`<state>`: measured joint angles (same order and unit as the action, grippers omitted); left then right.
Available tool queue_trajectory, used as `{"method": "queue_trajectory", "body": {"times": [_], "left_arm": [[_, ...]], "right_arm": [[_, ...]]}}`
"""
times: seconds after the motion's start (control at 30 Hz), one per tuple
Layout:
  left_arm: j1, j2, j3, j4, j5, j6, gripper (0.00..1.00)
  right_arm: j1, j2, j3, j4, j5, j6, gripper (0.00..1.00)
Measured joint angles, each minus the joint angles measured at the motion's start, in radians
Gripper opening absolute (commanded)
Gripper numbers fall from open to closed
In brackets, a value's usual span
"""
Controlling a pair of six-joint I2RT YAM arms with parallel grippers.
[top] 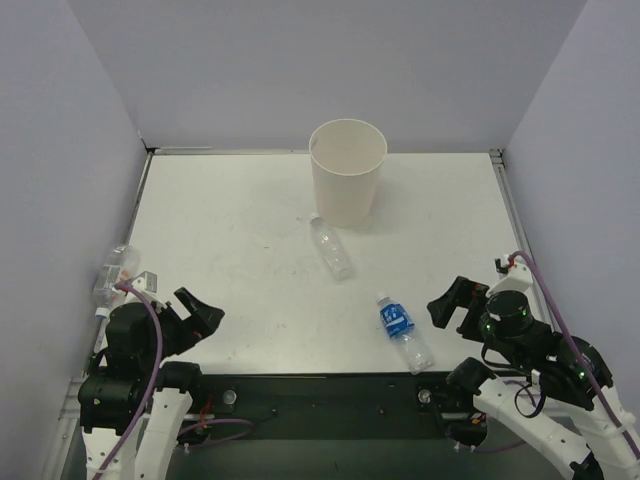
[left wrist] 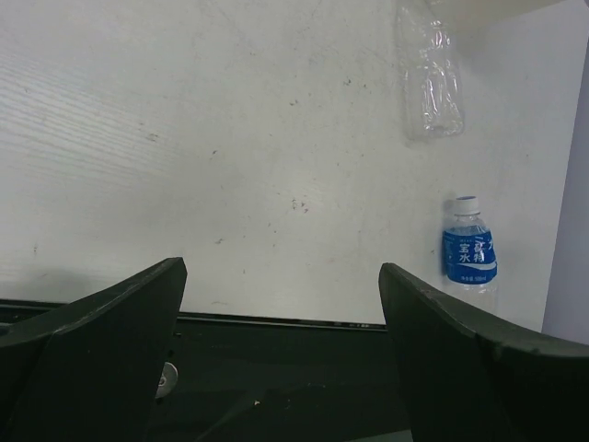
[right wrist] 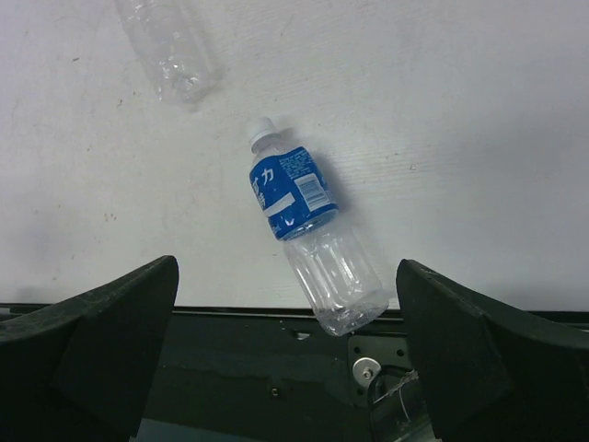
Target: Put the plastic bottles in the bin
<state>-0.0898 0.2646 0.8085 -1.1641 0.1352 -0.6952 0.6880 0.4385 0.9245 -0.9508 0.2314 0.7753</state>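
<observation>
White table point(top: 230, 220) between pale walls carries all we need: one bin point(top: 347, 172) upright at the middle of the far edge, mouth up, presumably so either arm can drop into it. We count three bottles, none inside. The unlabelled bottle point(top: 331, 246) lies just before the bin. The blue-labelled bottle point(top: 404, 332) lies at the near edge, right of centre, nearest our right gripper point(right wrist: 287, 267). The pale-labelled bottle point(top: 112, 272) sits at the left edge against the wall. Right gripper and left gripper point(left wrist: 281, 276) both hang wide-fingered and empty — ready, we judge, to straddle a bottle.
</observation>
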Motion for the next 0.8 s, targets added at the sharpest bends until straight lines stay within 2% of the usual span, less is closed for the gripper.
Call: {"method": "queue_trajectory", "body": {"times": [0.33, 0.47, 0.57, 0.8], "left_arm": [[0.000, 0.000, 0.000, -0.013, 0.000, -0.001, 0.97], [0.000, 0.001, 0.000, -0.013, 0.001, -0.002, 0.97], [0.000, 0.002, 0.000, -0.013, 0.003, -0.004, 0.98], [0.000, 0.008, 0.000, -0.012, 0.005, -0.004, 0.97]], "right_arm": [[0.000, -0.004, 0.009, -0.041, -0.004, -0.038, 1.00], [0.000, 0.007, 0.010, -0.052, -0.054, -0.087, 1.00], [0.000, 0.087, 0.009, -0.065, -0.083, -0.133, 1.00], [0.000, 0.397, -0.008, -0.046, -0.101, -0.174, 1.00]]}}
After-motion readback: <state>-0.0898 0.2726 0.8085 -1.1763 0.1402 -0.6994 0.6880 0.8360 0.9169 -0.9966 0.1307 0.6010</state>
